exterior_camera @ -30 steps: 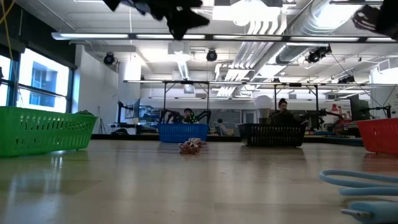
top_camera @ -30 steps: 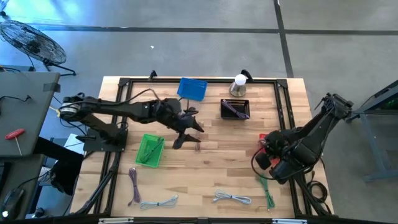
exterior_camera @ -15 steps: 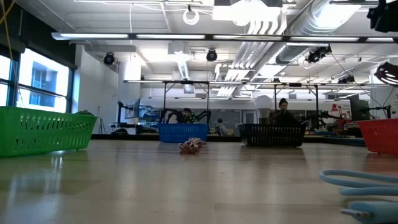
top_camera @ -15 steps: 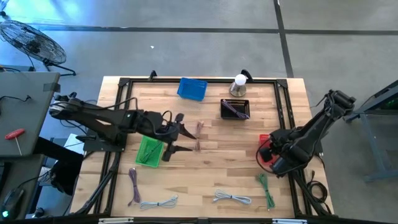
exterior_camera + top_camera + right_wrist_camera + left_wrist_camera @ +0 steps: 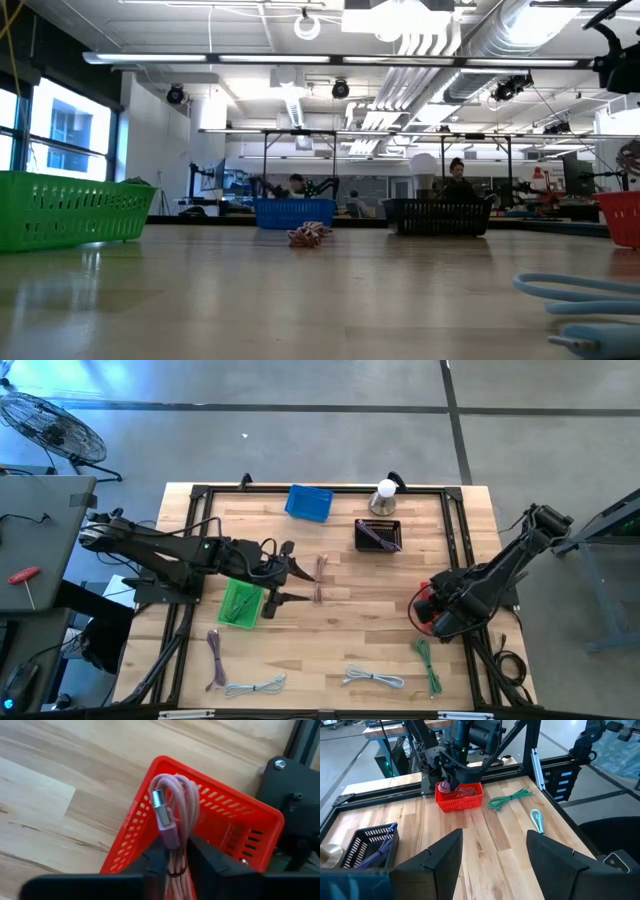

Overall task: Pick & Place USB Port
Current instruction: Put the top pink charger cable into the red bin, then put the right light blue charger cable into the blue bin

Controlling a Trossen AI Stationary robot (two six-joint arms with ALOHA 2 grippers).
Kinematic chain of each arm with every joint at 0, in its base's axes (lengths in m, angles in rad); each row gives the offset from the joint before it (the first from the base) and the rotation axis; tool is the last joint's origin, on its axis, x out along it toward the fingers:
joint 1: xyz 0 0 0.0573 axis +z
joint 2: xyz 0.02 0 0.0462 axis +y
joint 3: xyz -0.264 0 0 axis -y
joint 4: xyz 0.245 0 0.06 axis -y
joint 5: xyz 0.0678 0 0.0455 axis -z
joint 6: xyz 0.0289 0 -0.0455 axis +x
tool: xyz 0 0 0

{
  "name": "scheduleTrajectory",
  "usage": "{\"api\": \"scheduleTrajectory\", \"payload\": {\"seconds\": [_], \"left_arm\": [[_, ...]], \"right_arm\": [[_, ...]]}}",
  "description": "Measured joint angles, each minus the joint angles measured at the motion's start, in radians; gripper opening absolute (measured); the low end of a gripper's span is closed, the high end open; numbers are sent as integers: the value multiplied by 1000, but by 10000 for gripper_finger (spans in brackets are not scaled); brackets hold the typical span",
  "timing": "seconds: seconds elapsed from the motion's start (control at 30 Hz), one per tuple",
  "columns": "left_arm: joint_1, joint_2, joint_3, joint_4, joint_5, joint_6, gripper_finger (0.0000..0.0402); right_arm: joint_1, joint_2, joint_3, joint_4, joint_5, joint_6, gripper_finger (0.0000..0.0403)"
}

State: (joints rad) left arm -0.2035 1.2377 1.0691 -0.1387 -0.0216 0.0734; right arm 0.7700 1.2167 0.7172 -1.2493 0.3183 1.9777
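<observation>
We see two matte black jointed arms, the left arm with a green point of light, perhaps an indicator, near mid-link, the right arm ending in blocky dark fingers and a black mounting plate with silver screw heads.

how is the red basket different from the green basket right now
The red basket sits at the table's right side under the right gripper, which holds a coiled pink cable over it. The green basket sits toward the table's left side, beside the left gripper, whose fingers are open and empty. The green basket looks larger from above. Both are slotted plastic baskets on the wooden table.
</observation>
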Motion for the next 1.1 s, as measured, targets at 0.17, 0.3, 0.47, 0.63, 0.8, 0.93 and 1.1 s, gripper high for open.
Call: {"api": "scheduleTrajectory", "payload": {"seconds": [0.17, 0.3, 0.47, 0.63, 0.8, 0.93, 1.1], "left_arm": [[0, 0, 0, -14, 0, 0, 215], [0, 0, 0, -37, 1, -3, 215], [0, 0, 0, -59, 3, -6, 215], [0, 0, 0, -77, 3, -6, 215], [0, 0, 0, -96, 3, -6, 215], [0, 0, 0, -117, 4, -35, 215], [0, 1, -1, -143, 12, -80, 215]], "right_arm": [[0, 0, -2, 3, 12, -1, 120], [0, 0, 19, -2, 81, -26, 141], [0, 0, 93, -18, 160, -107, 147], [0, -1, 216, 70, 252, -384, 146], [0, -2, 286, 459, 229, -909, 147], [0, 13, 260, 836, 146, -1329, 145], [0, 105, 256, 937, 43, -1530, 139]]}}
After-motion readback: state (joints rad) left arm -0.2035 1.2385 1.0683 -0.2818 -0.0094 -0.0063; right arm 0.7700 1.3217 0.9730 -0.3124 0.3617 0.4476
